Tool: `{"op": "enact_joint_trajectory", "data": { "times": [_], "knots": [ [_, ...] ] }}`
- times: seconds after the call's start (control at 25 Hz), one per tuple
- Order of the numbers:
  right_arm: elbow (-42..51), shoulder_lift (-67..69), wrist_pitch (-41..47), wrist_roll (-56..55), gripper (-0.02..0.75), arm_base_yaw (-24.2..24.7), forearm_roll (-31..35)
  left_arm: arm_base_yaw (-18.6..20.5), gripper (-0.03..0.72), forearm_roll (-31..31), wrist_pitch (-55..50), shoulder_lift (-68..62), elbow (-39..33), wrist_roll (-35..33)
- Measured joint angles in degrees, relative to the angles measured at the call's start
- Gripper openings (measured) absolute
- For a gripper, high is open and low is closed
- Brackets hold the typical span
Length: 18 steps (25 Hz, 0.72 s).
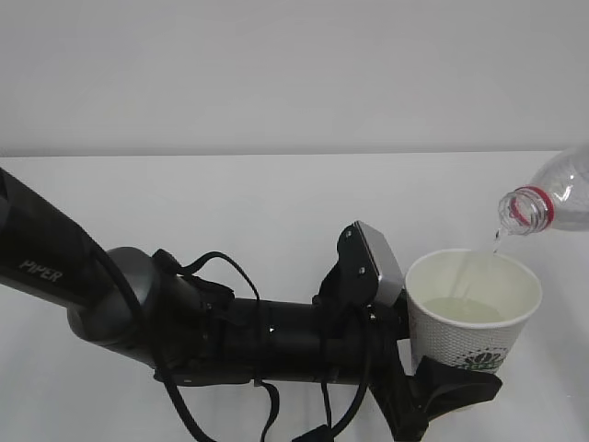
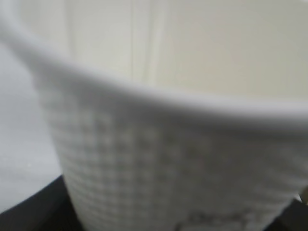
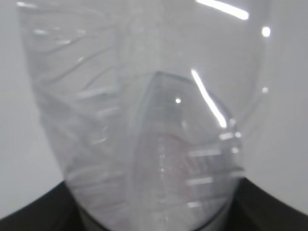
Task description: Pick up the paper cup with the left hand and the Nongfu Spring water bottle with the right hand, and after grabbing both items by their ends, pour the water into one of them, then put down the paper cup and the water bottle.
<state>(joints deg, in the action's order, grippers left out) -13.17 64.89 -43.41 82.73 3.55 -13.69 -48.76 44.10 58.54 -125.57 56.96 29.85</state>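
Black left gripper (image 1: 451, 391) clamped on base of paper cup (image 1: 471, 318), cup upright, held off white table (image 1: 230, 203). I see bottle (image 1: 552, 198) tilted above cup's right rim, thin water (image 1: 474, 309) trickle falling in. Right gripper (image 3: 154, 219) holds bottle's end; only right wrist view shows it. Left wrist view: mostly blurred cup.

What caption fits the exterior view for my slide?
Left gripper holds the cup upright while the tilted bottle pours water into it.
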Motion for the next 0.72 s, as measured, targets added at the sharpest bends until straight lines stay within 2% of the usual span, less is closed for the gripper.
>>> {"op": "enact_joint_trajectory", "data": {
  "times": [0.72],
  "knots": [
    [-0.08,0.0,-0.47,0.04,0.43,0.0,0.0,0.0,0.543,0.0,0.0,0.0,0.0,0.0]
  ]
}}
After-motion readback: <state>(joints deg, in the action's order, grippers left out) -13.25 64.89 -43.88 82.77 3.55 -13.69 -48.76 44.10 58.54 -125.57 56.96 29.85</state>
